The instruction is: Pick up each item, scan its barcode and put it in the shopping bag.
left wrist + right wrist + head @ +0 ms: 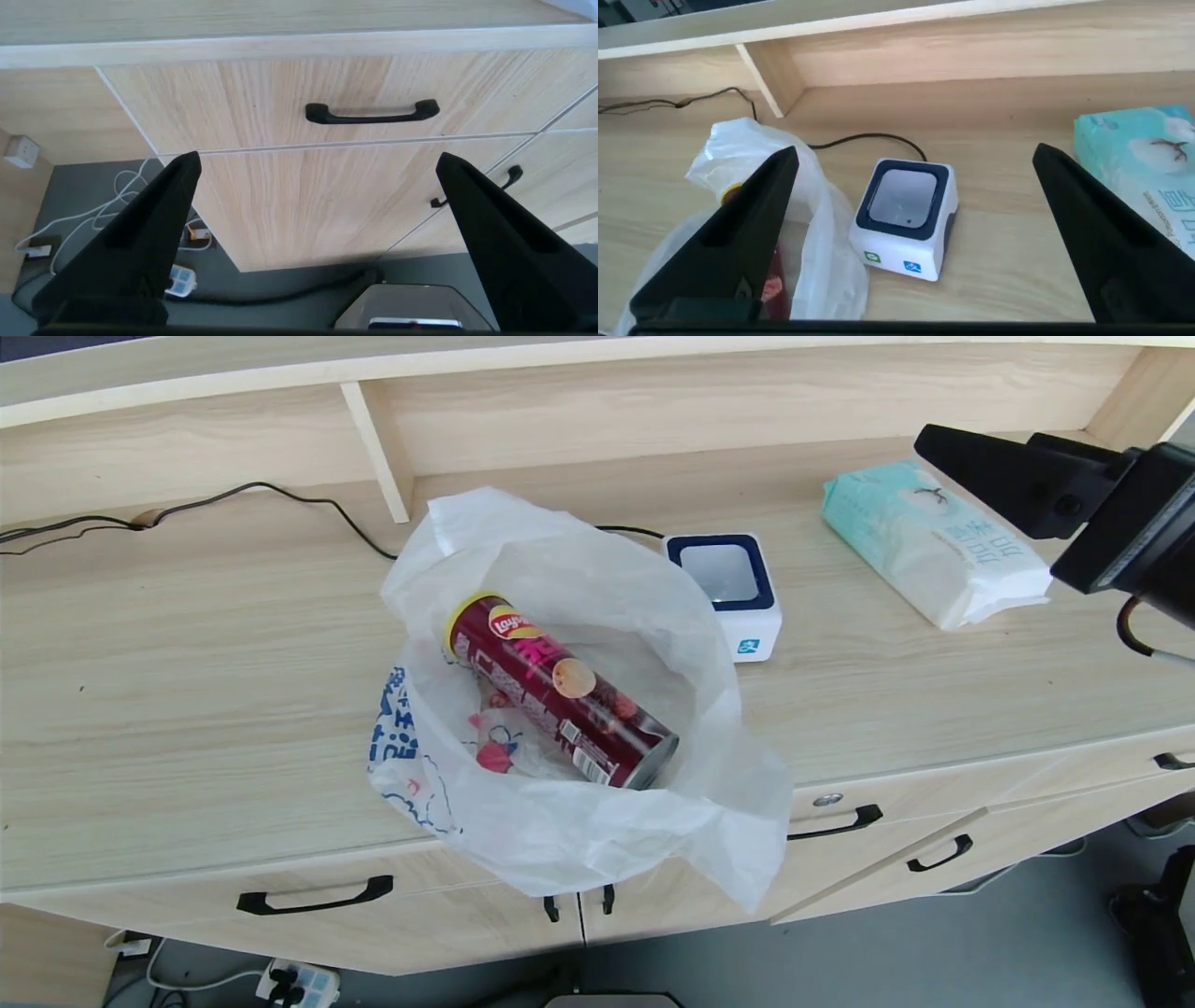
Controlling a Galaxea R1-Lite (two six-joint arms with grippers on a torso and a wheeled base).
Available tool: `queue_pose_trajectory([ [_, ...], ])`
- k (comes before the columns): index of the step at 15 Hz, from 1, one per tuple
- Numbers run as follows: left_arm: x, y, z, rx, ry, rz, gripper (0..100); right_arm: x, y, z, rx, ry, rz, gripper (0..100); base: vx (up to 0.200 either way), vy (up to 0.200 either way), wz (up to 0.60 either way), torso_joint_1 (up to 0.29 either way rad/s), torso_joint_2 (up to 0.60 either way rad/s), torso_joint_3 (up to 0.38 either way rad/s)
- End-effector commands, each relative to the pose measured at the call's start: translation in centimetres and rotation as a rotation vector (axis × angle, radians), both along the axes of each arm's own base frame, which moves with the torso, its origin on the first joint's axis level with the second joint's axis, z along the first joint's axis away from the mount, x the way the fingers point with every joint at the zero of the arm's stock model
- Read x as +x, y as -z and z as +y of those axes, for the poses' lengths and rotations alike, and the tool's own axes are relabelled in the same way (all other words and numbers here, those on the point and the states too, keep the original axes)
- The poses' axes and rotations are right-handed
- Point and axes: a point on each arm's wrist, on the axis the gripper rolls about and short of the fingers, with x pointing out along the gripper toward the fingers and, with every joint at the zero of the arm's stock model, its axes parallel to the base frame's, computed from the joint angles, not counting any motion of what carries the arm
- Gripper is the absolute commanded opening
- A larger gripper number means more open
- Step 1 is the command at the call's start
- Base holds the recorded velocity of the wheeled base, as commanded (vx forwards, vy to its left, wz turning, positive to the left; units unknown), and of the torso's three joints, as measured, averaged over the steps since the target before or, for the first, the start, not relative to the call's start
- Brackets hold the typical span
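Right gripper splayed, empty, over counter's right end near tissue pack. Left gripper splayed, empty, facing drawer front below counter edge. Chip can lying inside shopping bag, bag draped over front edge, scanner just behind.

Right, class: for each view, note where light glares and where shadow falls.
Head view: even light; shopping bag glows pale, chip can glints at its metal end. Right wrist view: barcode scanner window reflects light. Left wrist view: floor below drawers is dark.
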Motion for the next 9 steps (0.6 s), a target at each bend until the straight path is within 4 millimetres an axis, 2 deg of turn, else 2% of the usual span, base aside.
queue_pose_trajectory([
  [1, 0.0, 0.0, 0.0, 0.001, 0.0, 0.001, 100, -1.4, 1.0, -1.9, 0.05, 0.039, 0.029, 100, 0.0, 0.0, 0.0, 0.0, 0.0, 0.0],
  [3, 0.0, 0.0, 0.0, 0.005, 0.0, -0.001, 100, -1.9, 1.1, -2.6, 0.107, 0.037, 0.031, 100, 0.0, 0.0, 0.0, 0.0, 0.0, 0.0],
  [6, 0.0, 0.0, 0.0, 0.005, 0.0, -0.001, 100, -3.0, 1.1, -3.1, 0.092, -0.017, 0.009, 100, 0.0, 0.0, 0.0, 0.0, 0.0, 0.0],
  [9, 0.0, 0.0, 0.0, 0.007, 0.0, 0.002, 100, -2.8, 1.4, -3.4, 0.085, 0.008, 0.018, 100, 0.0, 0.0, 0.0, 0.0, 0.0, 0.0],
])
